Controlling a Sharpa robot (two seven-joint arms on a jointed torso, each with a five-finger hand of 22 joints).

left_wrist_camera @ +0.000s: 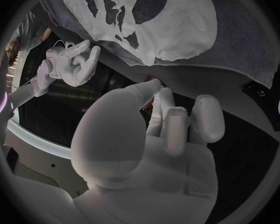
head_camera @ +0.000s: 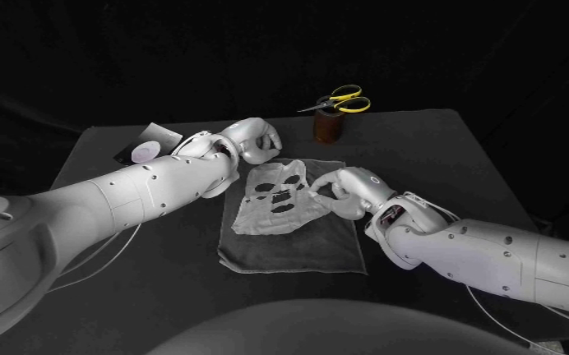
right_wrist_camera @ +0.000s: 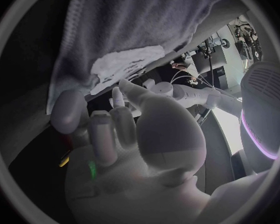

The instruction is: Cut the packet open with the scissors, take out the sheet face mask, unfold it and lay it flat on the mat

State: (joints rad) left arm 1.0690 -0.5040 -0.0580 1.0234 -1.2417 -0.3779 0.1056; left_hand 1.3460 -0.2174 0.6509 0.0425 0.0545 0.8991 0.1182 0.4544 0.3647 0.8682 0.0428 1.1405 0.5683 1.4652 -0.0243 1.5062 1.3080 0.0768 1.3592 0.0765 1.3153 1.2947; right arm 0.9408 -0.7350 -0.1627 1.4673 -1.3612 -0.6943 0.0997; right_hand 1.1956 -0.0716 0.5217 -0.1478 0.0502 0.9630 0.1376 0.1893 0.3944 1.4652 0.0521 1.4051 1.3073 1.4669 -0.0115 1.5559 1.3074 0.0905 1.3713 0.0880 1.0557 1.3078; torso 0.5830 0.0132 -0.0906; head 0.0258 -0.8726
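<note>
The sheet face mask (left_wrist_camera: 171, 32) lies spread open on the grey mat (left_wrist_camera: 239, 40), its holes showing, while the empty left hand (left_wrist_camera: 152, 149) points its fingers at one mat edge and the right hand (left_wrist_camera: 68, 67) reaches just beside another.

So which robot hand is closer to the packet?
The left hand, at the far edge of the mat, nearer the packet. The right hand sits on the other side of the mask.

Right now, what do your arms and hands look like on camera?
The left arm and right arm are white rounded shells with small dark screw dots, thin pale cables trailing beside them. The left hand and right hand are silver, with smooth rounded fingers.
</note>
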